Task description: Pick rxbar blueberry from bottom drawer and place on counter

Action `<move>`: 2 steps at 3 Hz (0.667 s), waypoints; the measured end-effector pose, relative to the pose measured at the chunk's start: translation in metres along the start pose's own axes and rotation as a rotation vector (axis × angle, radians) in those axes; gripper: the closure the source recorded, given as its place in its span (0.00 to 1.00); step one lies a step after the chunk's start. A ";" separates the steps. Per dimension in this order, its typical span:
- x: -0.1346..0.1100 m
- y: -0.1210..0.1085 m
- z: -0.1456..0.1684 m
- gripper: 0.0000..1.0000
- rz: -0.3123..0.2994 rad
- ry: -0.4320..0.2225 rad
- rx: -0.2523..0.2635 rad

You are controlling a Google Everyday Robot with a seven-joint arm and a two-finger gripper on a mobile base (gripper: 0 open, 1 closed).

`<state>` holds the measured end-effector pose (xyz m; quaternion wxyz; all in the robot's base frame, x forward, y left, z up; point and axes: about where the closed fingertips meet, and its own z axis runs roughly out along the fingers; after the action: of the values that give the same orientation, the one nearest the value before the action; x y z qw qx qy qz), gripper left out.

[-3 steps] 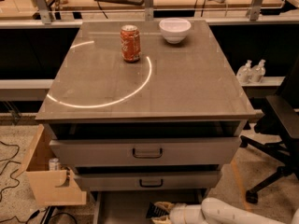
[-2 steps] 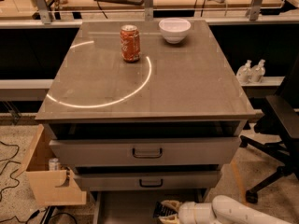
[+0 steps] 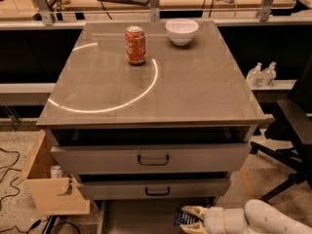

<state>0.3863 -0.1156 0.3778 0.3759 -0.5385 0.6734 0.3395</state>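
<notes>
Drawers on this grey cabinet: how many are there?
3: shut grey upper drawer front, shut grey lower drawer front, and open shallow grey metal bottom drawer, where the gripper holds the dark blue snack bar.

On the counter (image 3: 195, 91), toward the far edge: soda can (image 3: 135, 45), with bowl (image 3: 182, 31) right of it and slightly farther. Under the counter, two stacked drawer fronts (image 3: 153, 158). Lowest and nearest, the bottom drawer (image 3: 136, 218); over its right part the gripper (image 3: 192, 218), rxbar blueberry (image 3: 183, 217) at its tip.
</notes>
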 end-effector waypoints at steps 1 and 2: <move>-0.024 0.007 -0.040 1.00 -0.018 0.009 0.031; -0.046 0.014 -0.074 1.00 -0.033 0.024 0.076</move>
<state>0.3681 -0.1550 0.4544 0.3937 -0.5389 0.6812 0.3007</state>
